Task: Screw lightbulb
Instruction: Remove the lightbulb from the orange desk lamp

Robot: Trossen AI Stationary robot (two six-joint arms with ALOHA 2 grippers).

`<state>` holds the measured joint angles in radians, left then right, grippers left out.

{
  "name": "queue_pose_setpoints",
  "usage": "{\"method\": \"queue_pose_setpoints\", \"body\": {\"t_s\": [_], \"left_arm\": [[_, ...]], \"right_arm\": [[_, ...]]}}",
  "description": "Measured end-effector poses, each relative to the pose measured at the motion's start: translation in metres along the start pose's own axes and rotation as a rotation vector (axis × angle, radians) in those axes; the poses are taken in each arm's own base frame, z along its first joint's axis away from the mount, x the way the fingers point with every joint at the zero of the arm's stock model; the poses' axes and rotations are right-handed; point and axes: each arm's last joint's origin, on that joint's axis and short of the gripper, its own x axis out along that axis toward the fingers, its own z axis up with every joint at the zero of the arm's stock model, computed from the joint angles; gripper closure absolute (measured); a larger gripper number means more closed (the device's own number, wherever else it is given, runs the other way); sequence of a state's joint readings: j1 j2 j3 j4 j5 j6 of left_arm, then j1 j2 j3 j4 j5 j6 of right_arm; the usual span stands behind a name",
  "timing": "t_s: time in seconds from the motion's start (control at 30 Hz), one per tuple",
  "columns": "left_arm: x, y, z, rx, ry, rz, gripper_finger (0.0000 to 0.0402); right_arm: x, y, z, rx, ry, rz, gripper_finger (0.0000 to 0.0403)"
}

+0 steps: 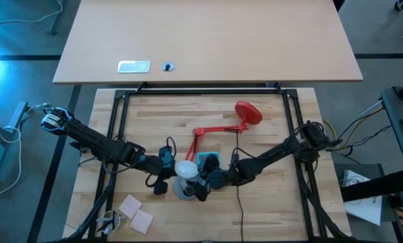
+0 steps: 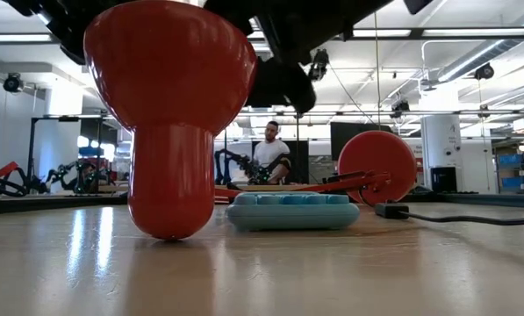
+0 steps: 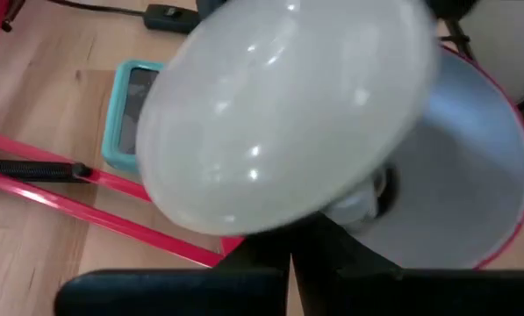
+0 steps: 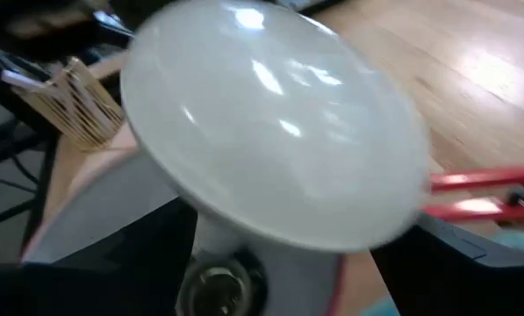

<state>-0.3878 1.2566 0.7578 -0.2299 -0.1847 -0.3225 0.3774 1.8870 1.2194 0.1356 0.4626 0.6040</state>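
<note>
The white lightbulb [image 1: 185, 168] stands dome-up and tilted in the red lamp shade [image 1: 182, 191]. Its neck [image 3: 358, 202] points into the shade's white inside [image 3: 472, 175]. In the low view the shade [image 2: 169, 105] stands mouth-up with its narrow end on the table. My left gripper [image 1: 162, 177] is at the shade's left side, shut on its rim. My right gripper [image 1: 206, 182] is at the shade's right side, its fingers on either side of the lightbulb [image 4: 270, 132] below the dome. The lamp's round base [image 1: 248, 111] lies farther back. My left gripper [image 3: 292, 263] pinches the shade's rim [image 3: 231, 247] between its two fingers at the far-left of the mouth, coming from the table's left. The shade stays on the table, mouth up. My right gripper [image 4: 279, 263] comes from the table's right with one finger [image 4: 130, 254] on each side of the bulb's narrowing part [image 4: 218, 233] under the dome. The dome hides the exact spots of contact. The bulb leans, with its base end down in the shade.
A teal block [image 1: 208, 160] lies just behind the shade, by the lamp's red folding arm [image 1: 211, 130]. A black cable [image 1: 240, 206] runs to the near edge. Tan and pink squares [image 1: 137, 212] lie near left. A person [image 2: 270, 151] sits in the room beyond.
</note>
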Motion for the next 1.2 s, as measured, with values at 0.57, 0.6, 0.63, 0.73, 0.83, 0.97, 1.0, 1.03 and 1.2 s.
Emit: {"method": "queue_pose_setpoints", "body": {"t_s": [0.57, 0.6, 0.63, 0.73, 0.83, 0.97, 1.0, 1.03, 1.2], "left_arm": [[0.011, -0.003, 0.006, -0.046, -0.079, 0.017, 0.0401], [0.011, -0.003, 0.006, -0.048, -0.084, 0.015, 0.0401], [0.011, -0.003, 0.006, -0.050, -0.086, 0.014, 0.0401], [0.011, -0.003, 0.007, -0.051, -0.089, 0.013, 0.0401], [0.011, -0.003, 0.007, -0.044, -0.090, 0.013, 0.0401], [0.011, -0.004, 0.008, -0.020, -0.103, 0.009, 0.0401], [0.011, -0.004, 0.009, -0.017, -0.112, 0.006, 0.0401], [0.011, -0.005, 0.010, -0.011, -0.120, 0.004, 0.0401], [0.010, -0.007, 0.013, 0.038, -0.162, 0.000, 0.0401]], "right_arm": [[0.006, 0.007, 0.006, -0.108, -0.107, 0.078, 0.0096], [0.005, 0.008, 0.006, -0.122, -0.117, 0.085, 0.0095], [0.005, 0.009, 0.007, -0.138, -0.127, 0.090, 0.0095], [0.004, 0.012, 0.008, -0.177, -0.149, 0.101, 0.0094], [0.004, 0.012, 0.008, -0.189, -0.153, 0.103, 0.0099], [0.003, 0.013, 0.008, -0.190, -0.153, 0.105, 0.0104], [0.003, 0.013, 0.008, -0.186, -0.158, 0.108, 0.0105], [0.002, 0.015, 0.008, -0.182, -0.164, 0.116, 0.0106], [-0.001, 0.020, 0.009, -0.163, -0.189, 0.139, 0.0105]]}}
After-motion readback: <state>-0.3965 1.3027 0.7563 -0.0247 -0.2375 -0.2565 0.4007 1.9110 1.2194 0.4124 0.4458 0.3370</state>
